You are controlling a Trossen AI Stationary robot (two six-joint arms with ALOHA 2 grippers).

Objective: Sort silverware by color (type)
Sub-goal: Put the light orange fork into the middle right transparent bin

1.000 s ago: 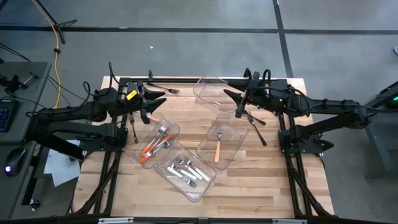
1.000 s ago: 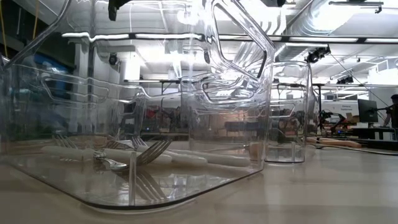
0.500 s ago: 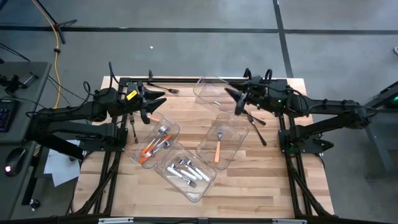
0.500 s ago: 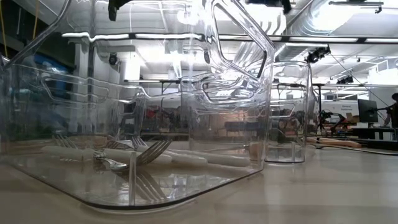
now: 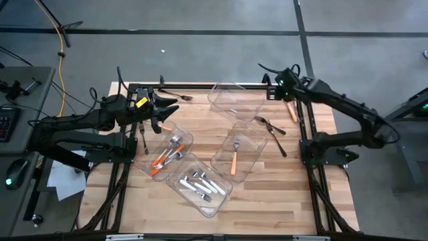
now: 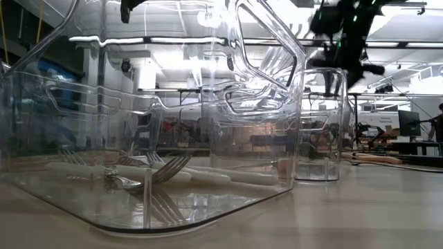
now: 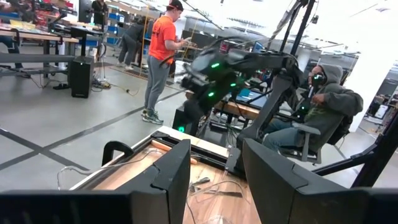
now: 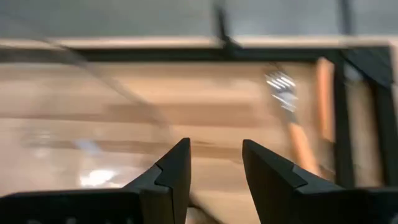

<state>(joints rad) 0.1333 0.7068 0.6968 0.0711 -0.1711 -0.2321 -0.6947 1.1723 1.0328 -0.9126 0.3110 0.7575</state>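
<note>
My left gripper (image 5: 164, 110) (image 7: 214, 158) hovers open over the table's far left part, near the bin of orange-handled pieces (image 5: 166, 155). My right gripper (image 5: 273, 90) (image 8: 214, 152) is open and empty, raised over the far right part of the table beside the empty clear bin (image 5: 231, 100). An orange-handled fork (image 5: 291, 110) (image 8: 292, 124) lies flat on the wood close to it. Two black forks (image 5: 267, 124) lie flat on the table. White-handled pieces (image 5: 200, 184) (image 6: 124, 173) lie in the near bin. One orange-handled fork (image 5: 234, 157) lies in the middle right bin.
Black pieces (image 5: 144, 137) also lie at the far left (image 5: 177, 96) and beside the left arm. Four clear bins crowd the table's middle; bare wood shows along the near edge (image 5: 281, 207). People stand and sit in the room beyond the table (image 7: 163, 56).
My right arm has swung down and away from above the black forks toward the table's far right corner, its gripper staying open and empty. It now shows high at the right of the low view. The silverware and bins have kept still.
</note>
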